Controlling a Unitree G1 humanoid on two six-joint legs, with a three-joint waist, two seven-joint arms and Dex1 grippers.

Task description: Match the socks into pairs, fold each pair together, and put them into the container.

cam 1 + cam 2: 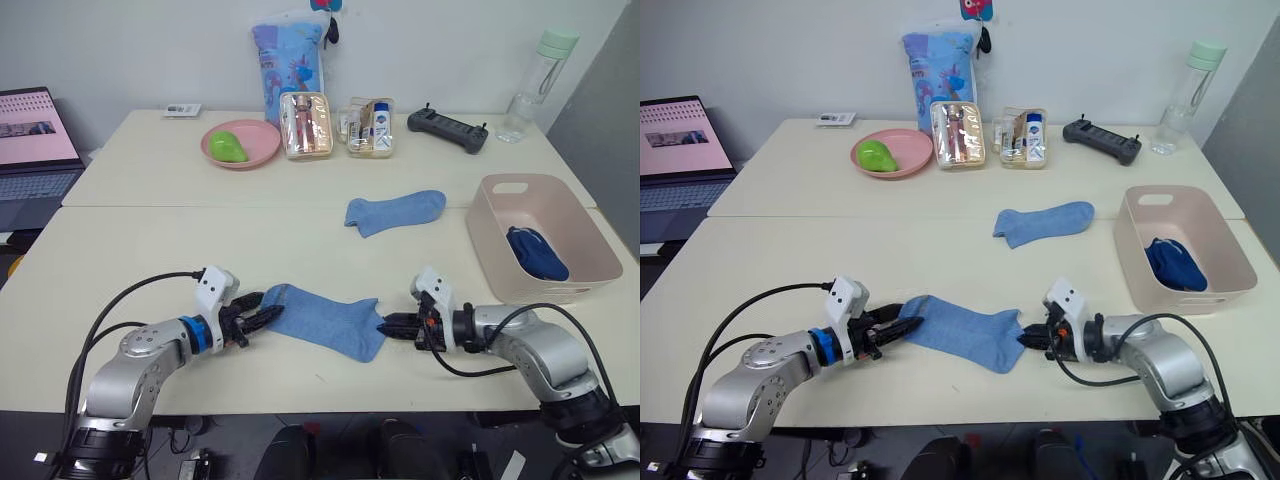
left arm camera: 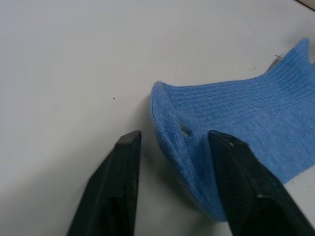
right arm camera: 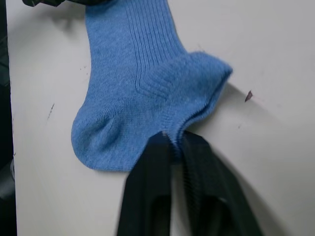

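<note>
Near sock (image 1: 328, 322), sky blue, lay flat at front of bench (image 1: 150, 260), stretched between both grippers. Right gripper (image 1: 392, 325) at cuff end, jaws pressed together on a small fold of knit at sock's edge, seen plainly from right wrist. Left gripper (image 1: 258, 316) at toe end, jaws spread, one finger either side of raised toe edge, not closed on it. Second sky-blue sock (image 1: 395, 212) lay farther back, well apart, between near sock and pouches (image 1: 306, 126). Dark blue bundle (image 1: 537, 253) sat inside pink container (image 1: 498, 256) at right edge of bench. Pink plate (image 1: 262, 152), water bottle (image 1: 537, 82), black controller (image 1: 447, 129) along far side, away from work.

Judged: first pair appeared done; light pair not yet matched.

Handling: thin ribbed knit, very light, limp, no stiffness; would drape and bunch when lifted, drag on bench rather than slide clean. Best taken by toe edge, where cloth stood up, with cuff held. Pinch shallow on right; could slip.
</note>
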